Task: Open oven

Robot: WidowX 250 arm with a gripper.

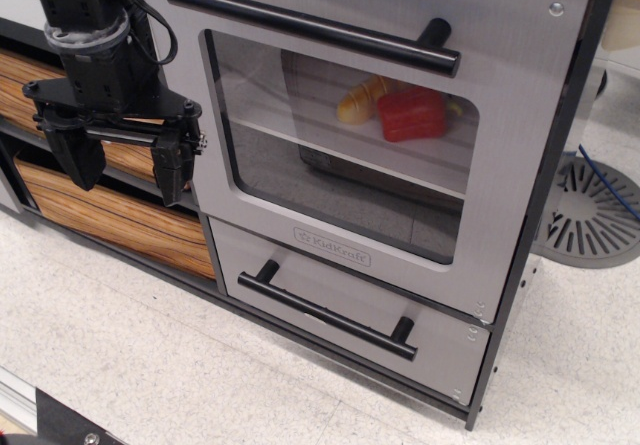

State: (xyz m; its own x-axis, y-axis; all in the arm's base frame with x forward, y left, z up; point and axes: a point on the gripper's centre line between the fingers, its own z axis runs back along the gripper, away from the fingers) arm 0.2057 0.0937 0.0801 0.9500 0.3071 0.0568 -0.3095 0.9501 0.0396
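Silver-grey oven (pixel 400 200) shut; one hand (pixel 125 165) open, left of it.

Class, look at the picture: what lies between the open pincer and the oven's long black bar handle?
In the observation.image view, only the oven door's grey frame edge separates the pincer from the bar handle; no other object intervenes.

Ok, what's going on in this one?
A single robot arm is working at a toy kitchen. Its claw hangs open in front of the wood-grain drawers, left of the oven, holding nothing. The oven door is shut and its long black bar handle is untouched. Toy food shows through the window. The narrow drawer below is shut too.
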